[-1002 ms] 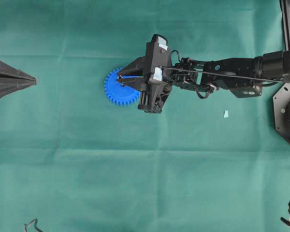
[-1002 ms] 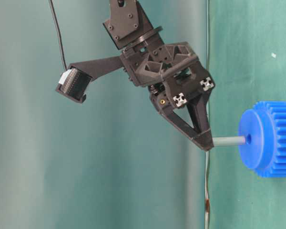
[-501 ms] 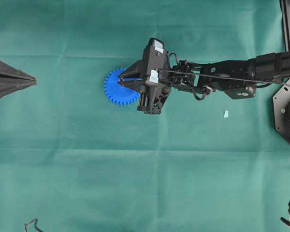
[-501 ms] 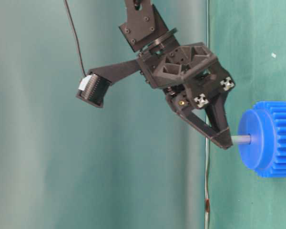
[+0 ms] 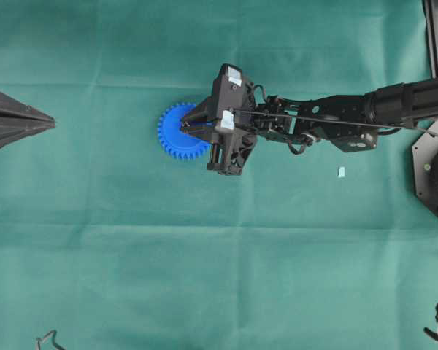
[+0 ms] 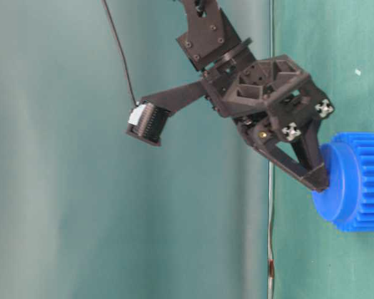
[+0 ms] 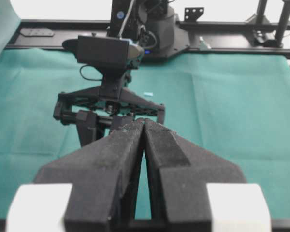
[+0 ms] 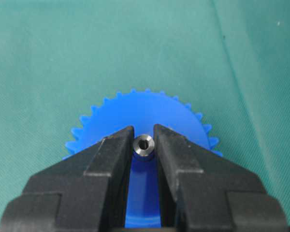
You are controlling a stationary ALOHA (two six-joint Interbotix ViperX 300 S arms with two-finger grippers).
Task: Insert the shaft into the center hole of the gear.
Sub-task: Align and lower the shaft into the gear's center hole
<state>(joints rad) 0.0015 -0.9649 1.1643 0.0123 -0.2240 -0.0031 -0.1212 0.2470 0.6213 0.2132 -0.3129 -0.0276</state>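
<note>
Over on the far left of the overhead view, the left gripper [image 5: 51, 122] just sits parked at the edge of the green cloth [image 5: 204, 277], well apart from everything else, and its own wrist camera shows its two fingers [image 7: 130, 145] pressed together with nothing between them. Moving right, the gear [image 5: 177, 138] lies flat on the cloth a bit left of center, bright blue with teeth all around the rim. The right gripper [image 5: 184, 125] reaches in from the right side and sits directly over the gear's hub. In the right wrist view the shaft [image 8: 144, 144] is pinched between the two dark fingers [image 8: 111, 154], shiny end facing the camera, right over the middle of the hub. From table level the fingertips are touching or nearly touching the hub face, so the shaft itself and the center hole are hidden there. Further right on the cloth there's a pale little scrap [image 5: 341, 172], well clear of the gear.
</note>
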